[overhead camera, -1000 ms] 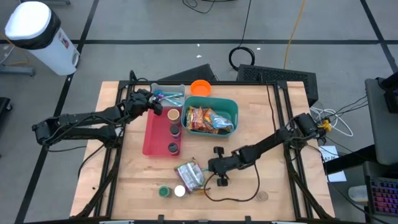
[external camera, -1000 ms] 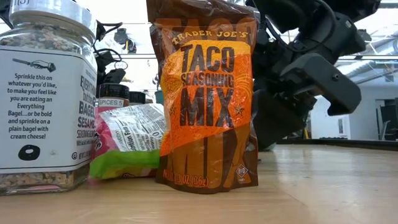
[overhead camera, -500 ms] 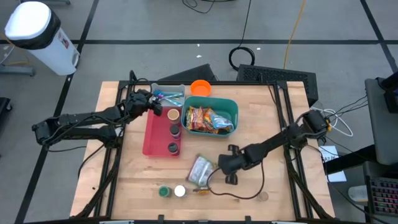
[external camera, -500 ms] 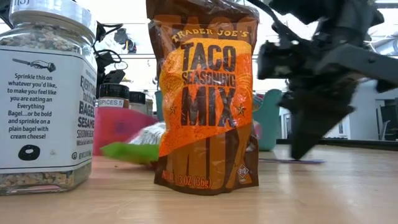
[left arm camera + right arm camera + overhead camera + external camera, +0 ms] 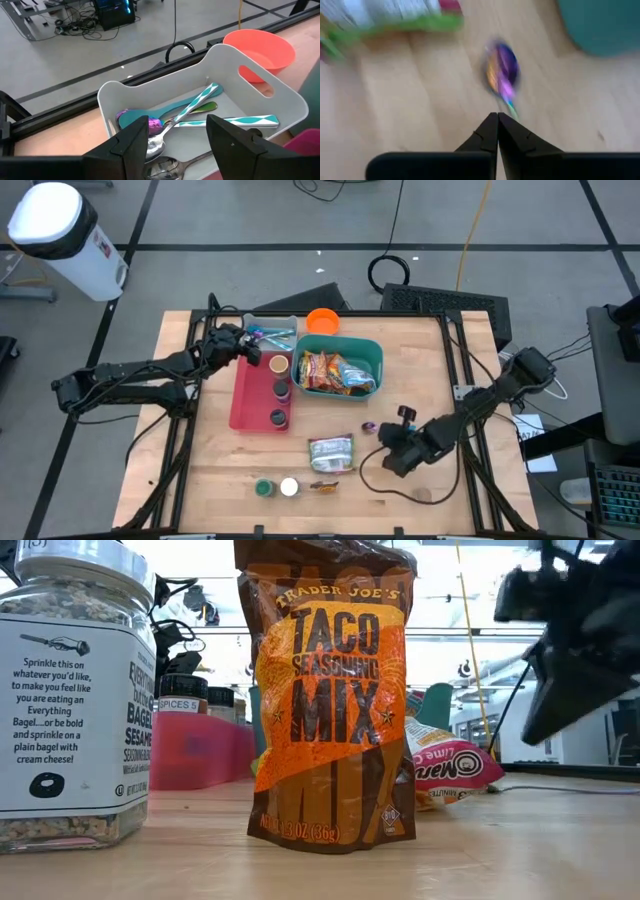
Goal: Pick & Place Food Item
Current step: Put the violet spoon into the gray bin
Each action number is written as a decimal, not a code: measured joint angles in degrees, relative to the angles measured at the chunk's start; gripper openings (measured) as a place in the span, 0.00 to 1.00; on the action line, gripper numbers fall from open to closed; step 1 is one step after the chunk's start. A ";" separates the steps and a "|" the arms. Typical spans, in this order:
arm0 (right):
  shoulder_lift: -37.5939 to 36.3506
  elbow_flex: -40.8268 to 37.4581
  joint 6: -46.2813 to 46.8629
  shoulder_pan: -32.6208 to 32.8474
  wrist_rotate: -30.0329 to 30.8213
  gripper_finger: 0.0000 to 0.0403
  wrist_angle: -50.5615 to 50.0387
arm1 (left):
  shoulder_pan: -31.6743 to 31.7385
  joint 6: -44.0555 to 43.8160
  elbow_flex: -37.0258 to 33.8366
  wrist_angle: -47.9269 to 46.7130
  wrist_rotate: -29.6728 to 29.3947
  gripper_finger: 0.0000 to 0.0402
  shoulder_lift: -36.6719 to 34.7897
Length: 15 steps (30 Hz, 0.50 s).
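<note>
A white-and-green snack bag (image 5: pixel 331 453) lies flat on the wooden table; it also shows in the low view (image 5: pixel 452 768). A shiny purple spoon lies to its right, and the right wrist view shows it just ahead of my fingertips (image 5: pixel 502 70). My right gripper (image 5: pixel 386 438) is shut and empty, right of the bag and near the spoon, touching neither. My left gripper (image 5: pixel 248 346) is open and empty, waiting over the white cutlery caddy (image 5: pixel 210 100) at the far left.
A teal bin (image 5: pixel 374 352) of snack packets and a pink tray (image 5: pixel 245 402) with spice jars stand beyond the bag. An orange bowl (image 5: pixel 322 321) sits at the far edge. A taco seasoning pouch (image 5: pixel 330 690) and a bagel seasoning jar (image 5: pixel 70 690) stand near the front edge.
My right gripper has drawn back toward the table's right edge, away from the snack bag. The bag has slid a little to the right, turned about, and now lies flat, apart from the gripper.
</note>
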 joint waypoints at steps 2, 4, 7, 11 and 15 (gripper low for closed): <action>-0.54 -0.17 -2.23 0.27 1.91 0.04 1.99 | -0.03 -0.04 0.00 0.00 0.01 0.52 0.01; -0.84 -0.20 -5.43 0.25 3.12 0.08 3.50 | -0.03 -0.07 0.00 0.01 0.09 0.52 0.01; -0.88 -0.79 -9.03 -0.27 3.91 0.18 4.27 | -0.11 -0.07 0.00 0.01 0.47 0.52 0.00; -0.88 -4.72 -12.37 -2.20 5.99 0.31 4.16 | -0.11 -0.07 0.00 0.02 0.83 0.52 0.00; -0.93 -9.58 -13.84 -7.11 -0.64 0.40 6.98 | -0.11 -0.08 0.00 -0.07 1.52 0.52 0.00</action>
